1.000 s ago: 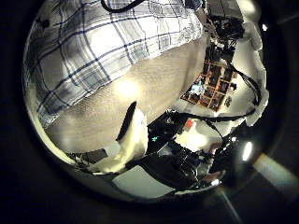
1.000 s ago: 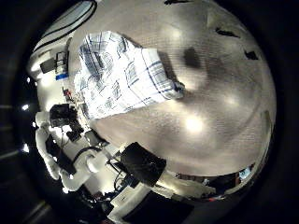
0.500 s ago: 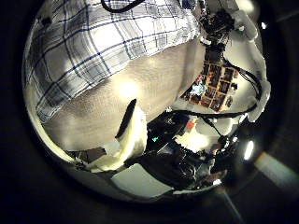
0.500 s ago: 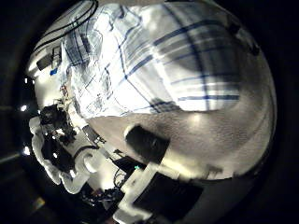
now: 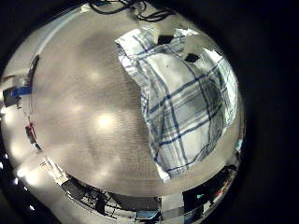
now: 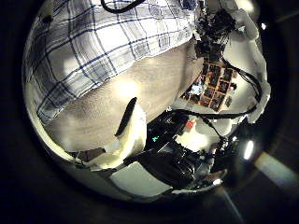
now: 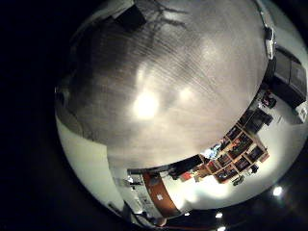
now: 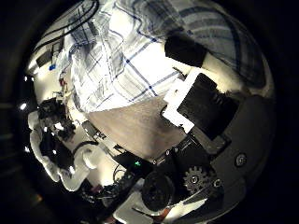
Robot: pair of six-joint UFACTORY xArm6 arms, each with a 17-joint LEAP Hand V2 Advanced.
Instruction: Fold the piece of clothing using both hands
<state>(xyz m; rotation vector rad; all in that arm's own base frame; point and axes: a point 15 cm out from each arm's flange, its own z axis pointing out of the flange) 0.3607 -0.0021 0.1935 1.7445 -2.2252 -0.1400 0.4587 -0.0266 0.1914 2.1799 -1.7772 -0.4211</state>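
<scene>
A checked garment (image 5: pixel 182 103) lies spread flat on the table (image 5: pixel 84 103). In the left thumb side palm view it (image 6: pixel 103 42) fills the area past my left hand's straight finger (image 6: pixel 126 121), which hangs over bare table and holds nothing. My right hand (image 6: pixel 220 23) sits at the garment's far corner. In the right thumb side palm view the cloth (image 8: pixel 112 56) is very close, and my right hand's thumb (image 8: pixel 201 79) is curled in over it with its tip pressed on the cloth.
The table top (image 6: pixel 112 103) stretches wide beside the garment. A shelf unit with boxes (image 7: pixel 236 149) stands in the room beyond the table edge. My left arm (image 8: pixel 56 140) shows past the garment's edge.
My right hand has dropped from high above the table onto the garment, and its thumb has swung in over the cloth. My left hand has hardly moved.
</scene>
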